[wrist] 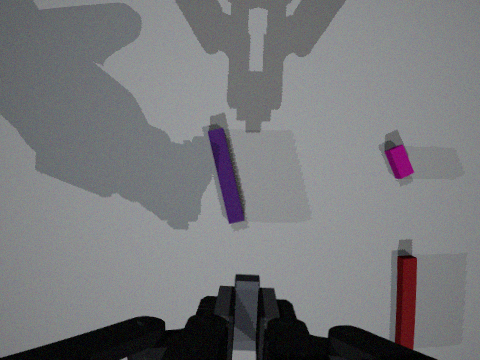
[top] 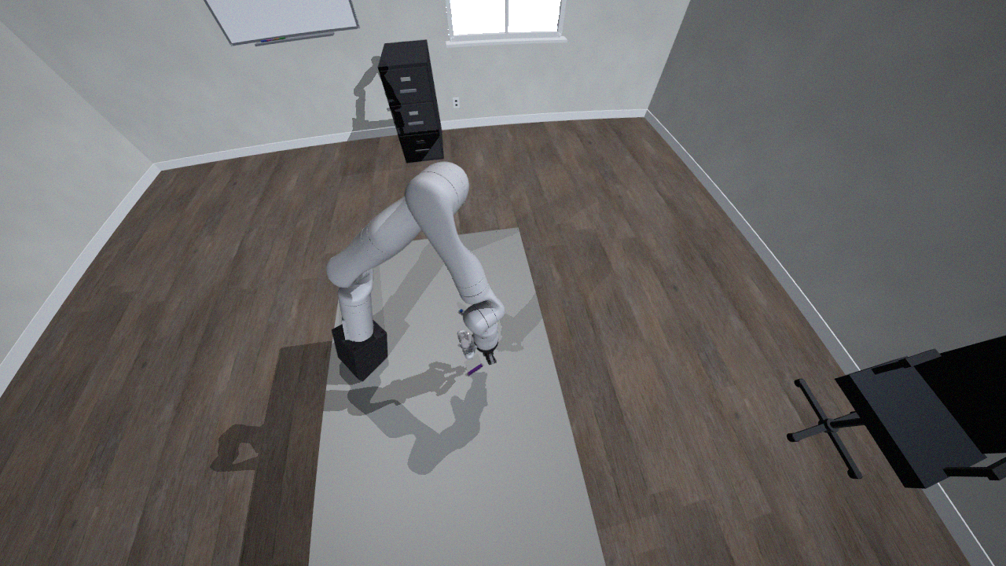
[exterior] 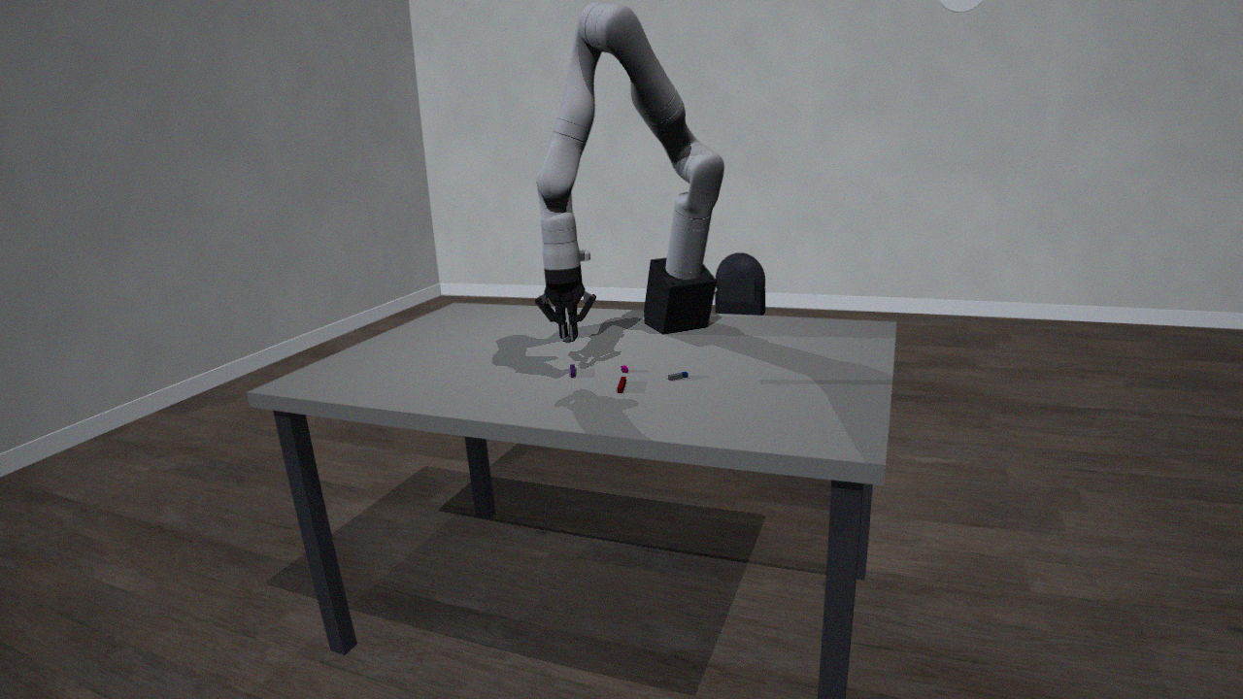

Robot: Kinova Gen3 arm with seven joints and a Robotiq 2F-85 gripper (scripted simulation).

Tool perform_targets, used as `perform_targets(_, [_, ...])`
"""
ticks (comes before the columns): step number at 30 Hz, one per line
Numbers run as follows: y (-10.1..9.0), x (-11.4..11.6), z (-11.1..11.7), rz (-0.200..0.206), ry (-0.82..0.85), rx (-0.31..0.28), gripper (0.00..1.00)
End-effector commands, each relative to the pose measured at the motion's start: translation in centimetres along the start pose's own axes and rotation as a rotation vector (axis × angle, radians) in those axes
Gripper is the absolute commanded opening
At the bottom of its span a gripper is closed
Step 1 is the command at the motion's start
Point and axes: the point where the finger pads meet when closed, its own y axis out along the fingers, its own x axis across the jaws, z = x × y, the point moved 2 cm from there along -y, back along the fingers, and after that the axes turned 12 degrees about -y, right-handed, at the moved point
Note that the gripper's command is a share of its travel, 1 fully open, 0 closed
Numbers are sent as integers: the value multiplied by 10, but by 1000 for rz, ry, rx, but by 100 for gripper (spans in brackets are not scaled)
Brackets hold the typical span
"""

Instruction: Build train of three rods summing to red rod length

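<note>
My gripper (top: 491, 362) (exterior: 567, 335) (wrist: 245, 308) is shut on a grey rod (wrist: 247, 312) and holds it above the table. A second grey rod (exterior: 675, 377) lies flat, end to end with the small blue rod (exterior: 685, 374) (top: 460, 310); a gap between them is too small to tell. The magenta rod (exterior: 623, 369) (wrist: 399, 162) lies alone, apart from this pair. The red rod (exterior: 621, 384) (wrist: 406, 302) lies near the magenta one, partly cut off in the wrist view. The arm hides the red and magenta rods in the top view.
The purple rod (top: 475, 369) (exterior: 571, 371) (wrist: 226, 175) lies on the table (top: 449, 513) (exterior: 417, 390), close to the gripper's position and apart from the others. The black arm base (top: 361, 351) (exterior: 679, 298) stands at the table's edge. Arm shadows fall around the rods.
</note>
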Motion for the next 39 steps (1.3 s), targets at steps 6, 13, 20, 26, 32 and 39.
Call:
perform_targets(6, [-10, -3, -5, 16, -6, -9, 5])
perform_targets(13, [-9, -3, -5, 16, -3, -10, 5])
perform_targets(20, [-9, 5, -9, 15, 33, -13, 5])
perform_targets(26, [-6, 32, -22, 10, 159, -23, 5])
perform_targets(32, [-3, 75, -35, 2, 366, -31, 5])
perform_targets(39, [-3, 115, -40, -2, 568, -32, 5])
